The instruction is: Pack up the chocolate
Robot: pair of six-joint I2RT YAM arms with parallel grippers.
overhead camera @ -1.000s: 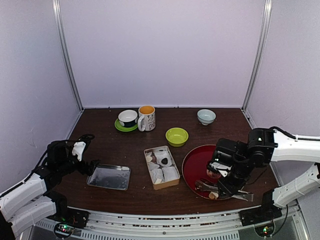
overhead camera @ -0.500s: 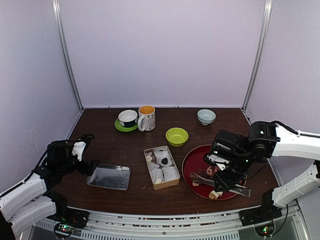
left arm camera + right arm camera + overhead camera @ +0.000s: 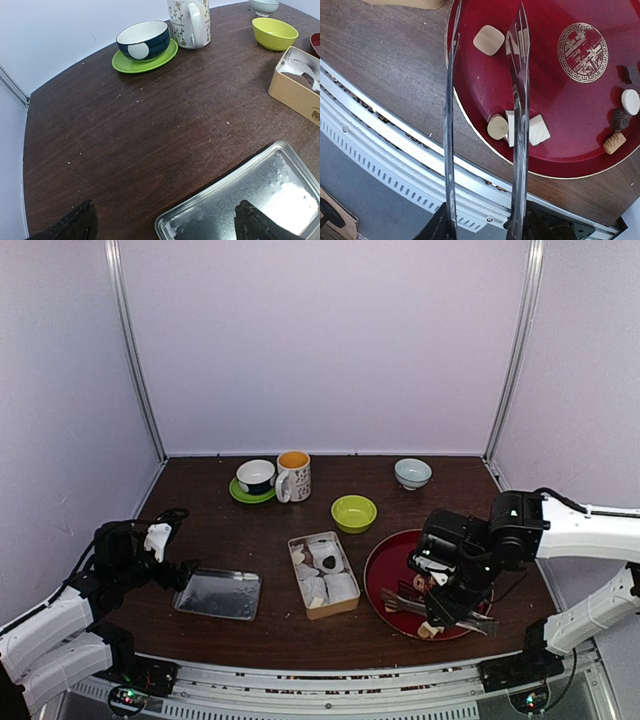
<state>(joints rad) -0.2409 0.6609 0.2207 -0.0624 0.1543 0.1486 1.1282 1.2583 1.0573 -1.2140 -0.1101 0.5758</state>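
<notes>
From above, the right claw (image 3: pixel 445 608) grips the tongs (image 3: pixel 400 602) over the red plate (image 3: pixel 388 558), chocolate (image 3: pixel 430 630) lying near its front rim; a push could shove pieces onto the tabletop (image 3: pixel 250 540). Left wrist: the left claw (image 3: pixel 162 225) gapes wide, empty, above the metal tray (image 3: pixel 260 195). Right wrist: blades spread, one along the rim, so closing may catch it instead

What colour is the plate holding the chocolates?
Red plate, gold round emblem; best in right wrist view.

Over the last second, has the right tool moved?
Yes. The right tool, holding the tongs, has shifted left and a little toward the back, nearer the red plate's left rim.
</notes>
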